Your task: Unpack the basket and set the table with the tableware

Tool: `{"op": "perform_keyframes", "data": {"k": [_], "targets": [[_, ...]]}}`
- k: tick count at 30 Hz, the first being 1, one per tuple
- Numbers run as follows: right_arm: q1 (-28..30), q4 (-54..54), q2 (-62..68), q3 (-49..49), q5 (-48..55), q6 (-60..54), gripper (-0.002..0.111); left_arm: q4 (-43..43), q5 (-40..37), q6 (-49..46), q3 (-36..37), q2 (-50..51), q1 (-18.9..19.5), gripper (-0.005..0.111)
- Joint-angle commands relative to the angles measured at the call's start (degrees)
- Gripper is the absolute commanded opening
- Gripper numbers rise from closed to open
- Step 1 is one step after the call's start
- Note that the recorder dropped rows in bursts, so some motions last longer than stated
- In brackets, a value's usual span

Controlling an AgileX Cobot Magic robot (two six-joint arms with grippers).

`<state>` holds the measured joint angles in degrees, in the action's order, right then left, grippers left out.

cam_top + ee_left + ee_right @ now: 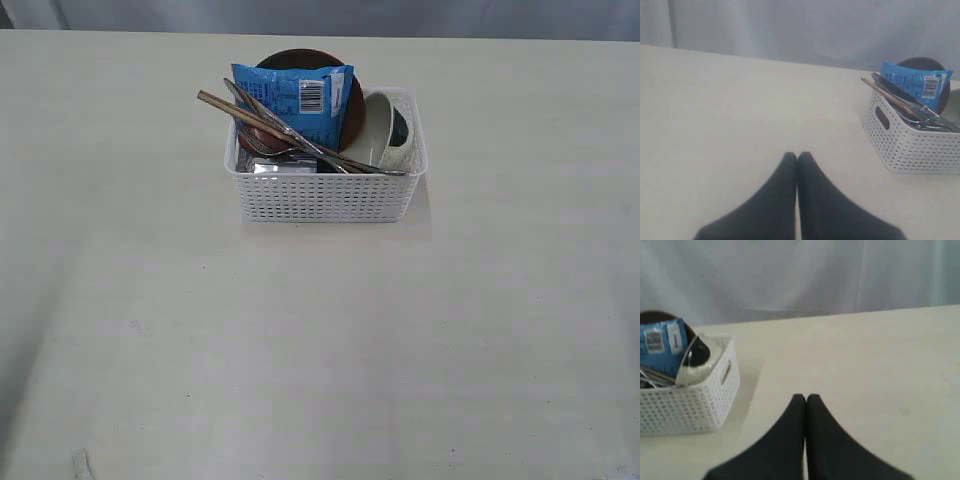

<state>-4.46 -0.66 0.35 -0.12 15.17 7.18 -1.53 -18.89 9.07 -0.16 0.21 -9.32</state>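
**Basket (325,195) stood packed on the table (150,300), both grippers clenched on nothing**

Your table was the broad pale cream surface that filled the exterior view. The white perforated basket sat on it toward twelve o'clock from the middle, with bare tabletop all around.

At the basket's twelve o'clock wall the round brown plate (290,58) stood on edge. The blue snack packet (295,95) leaned upright just in front of it. The pale bowl (372,128) lay tipped at the three o'clock end, and you could not have told what the dark patch on its outside was.

Two wooden chopsticks (222,104) and the steel knife (260,106) slanted across the top of the load, with their ends jutting past the rim toward ten o'clock. The fork (255,140) lay just beneath them.

Your left gripper (797,156) was over bare table with its fingertips pressed together, grasping nothing. Your right gripper (805,397) was pinched tight in the same way and was also empty, apart from the basket.
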Motion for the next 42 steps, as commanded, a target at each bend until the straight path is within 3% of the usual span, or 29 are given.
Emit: {"op": "perform_keyframes", "data": {"k": [1,14,22,28,34,42], "targets": [[0.3,-1.6,-0.3,0.1,-6.1,-0.3,0.000,0.0,0.5,0.0,0.2,-0.2,0.1,0.000],[0.3,-1.6,-0.3,0.1,-10.9,-0.3,0.000,0.0,0.5,0.0,0.2,-0.2,0.1,0.000],[0.3,-2.5,-0.3,-0.1,-22.9,2.2,0.000,0.0,0.5,0.0,0.2,-0.2,0.1,0.000],[0.3,-2.5,5.5,-12.4,-14.4,2.2,0.000,-0.5,0.5,0.0,0.2,-0.2,0.1,0.000],[-0.3,-2.5,27.2,-29.5,-1.7,0.4,0.000,-0.5,0.5,0.0,0.2,-0.2,0.1,0.000],[-13.2,-7.0,62.2,-52.2,24.9,-10.1,0.000,-0.5,0.5,0.0,0.2,-0.2,0.1,0.000]]}}
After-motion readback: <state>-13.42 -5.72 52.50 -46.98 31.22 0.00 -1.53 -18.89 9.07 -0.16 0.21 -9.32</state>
